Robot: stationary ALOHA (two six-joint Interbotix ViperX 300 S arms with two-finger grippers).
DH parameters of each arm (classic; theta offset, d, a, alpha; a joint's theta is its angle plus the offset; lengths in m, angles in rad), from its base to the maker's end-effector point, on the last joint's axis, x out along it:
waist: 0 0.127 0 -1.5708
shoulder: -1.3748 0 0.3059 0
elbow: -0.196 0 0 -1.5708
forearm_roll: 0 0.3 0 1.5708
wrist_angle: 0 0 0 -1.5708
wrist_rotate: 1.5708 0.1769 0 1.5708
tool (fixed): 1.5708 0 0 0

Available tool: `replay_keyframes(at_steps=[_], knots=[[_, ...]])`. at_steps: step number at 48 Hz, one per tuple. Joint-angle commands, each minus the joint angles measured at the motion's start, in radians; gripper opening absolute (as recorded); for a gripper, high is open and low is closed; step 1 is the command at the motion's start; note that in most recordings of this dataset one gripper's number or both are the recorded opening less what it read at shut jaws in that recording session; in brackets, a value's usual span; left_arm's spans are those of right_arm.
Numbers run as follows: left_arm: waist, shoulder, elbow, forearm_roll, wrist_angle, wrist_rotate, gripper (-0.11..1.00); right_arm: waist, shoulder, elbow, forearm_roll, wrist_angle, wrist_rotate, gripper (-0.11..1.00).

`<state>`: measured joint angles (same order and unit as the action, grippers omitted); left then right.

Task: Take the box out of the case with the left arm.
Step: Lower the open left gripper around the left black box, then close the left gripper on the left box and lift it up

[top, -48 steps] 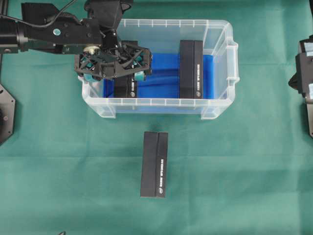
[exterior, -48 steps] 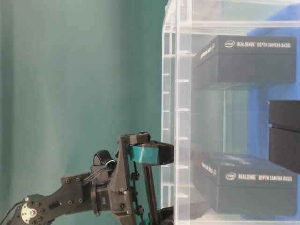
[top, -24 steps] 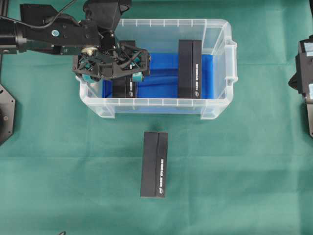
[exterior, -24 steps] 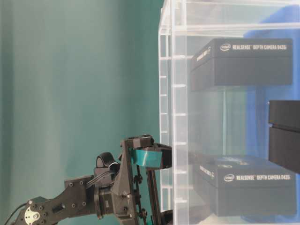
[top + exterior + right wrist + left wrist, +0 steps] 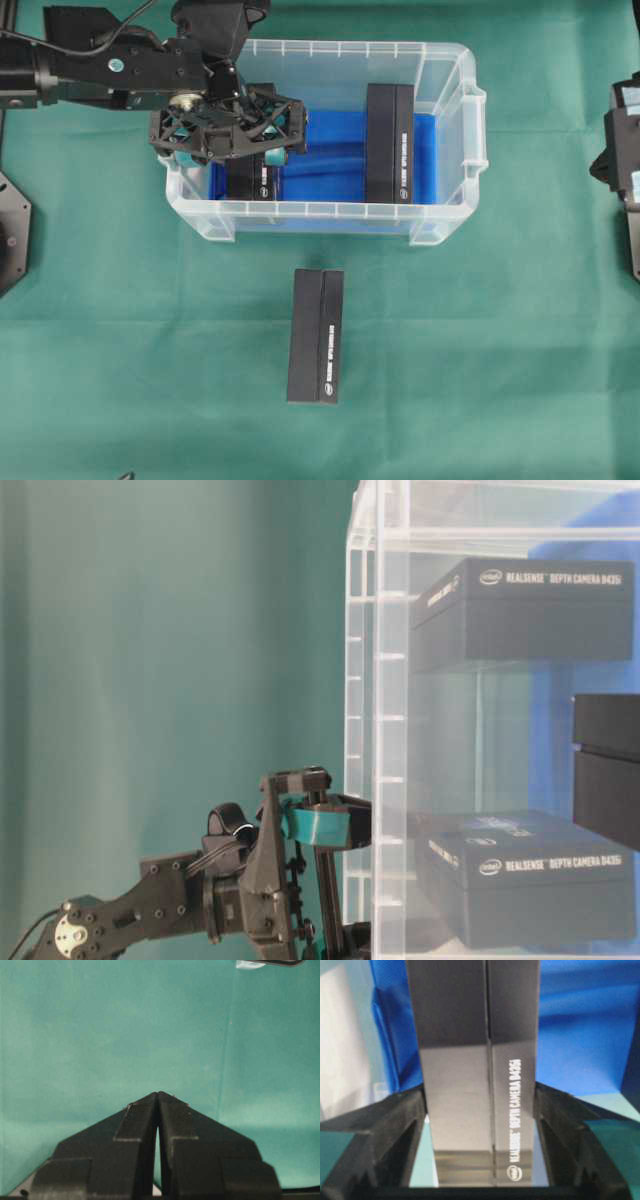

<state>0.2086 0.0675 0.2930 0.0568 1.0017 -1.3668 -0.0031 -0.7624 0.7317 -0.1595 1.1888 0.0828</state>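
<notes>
The step in hand is judged to be the closing of the left gripper (image 5: 232, 128) on the left box (image 5: 252, 170) in the case (image 5: 330, 210). The box is seen in the left wrist view to run straight up between the two fingers (image 5: 395, 1130), whose inner faces lie against its long sides or just beside them; contact cannot be confirmed from the pictures. So the pincer is best described as drawn in about the box, with a firm hold not yet shown.

For the step to be done well, the squeeze should be finished before any lift is begun, and the box should be kept centred between the fingers so that it is not twisted. The lift is best made straight up (the case wall is close on the gripper's left side), until the box's lower edge is clear of the rim. The second box (image 5: 390, 142), well apart to the right on the blue cloth (image 5: 330, 145), need not be disturbed. A third box (image 5: 316, 335) lies on the green table cover (image 5: 500, 350) outside the case.

The left arm (image 5: 110, 68) is reached in from the left of the overhead view, over the case's left end, with the gripper pointed down into the case. At table level one teal pad (image 5: 318, 825) is seen just beside the case wall. The right gripper (image 5: 158, 1105) hangs over bare green cover, its fingers pressed together on nothing.
</notes>
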Motion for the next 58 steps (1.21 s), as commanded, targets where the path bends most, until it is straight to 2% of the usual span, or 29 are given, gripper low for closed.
replay_keyframes(at_steps=[1, 35, 58], knots=[[0.002, 0.002, -0.029, 0.0, -0.003, 0.003, 0.61, 0.0, 0.002, -0.009, -0.002, -0.003, 0.0, 0.03], [-0.002, -0.026, -0.051, -0.002, 0.051, 0.003, 0.61, -0.002, -0.002, -0.009, -0.002, -0.002, 0.0, 0.03], [0.003, -0.092, -0.186, -0.003, 0.227, 0.002, 0.61, -0.002, 0.0, -0.011, -0.003, -0.005, -0.002, 0.03]])
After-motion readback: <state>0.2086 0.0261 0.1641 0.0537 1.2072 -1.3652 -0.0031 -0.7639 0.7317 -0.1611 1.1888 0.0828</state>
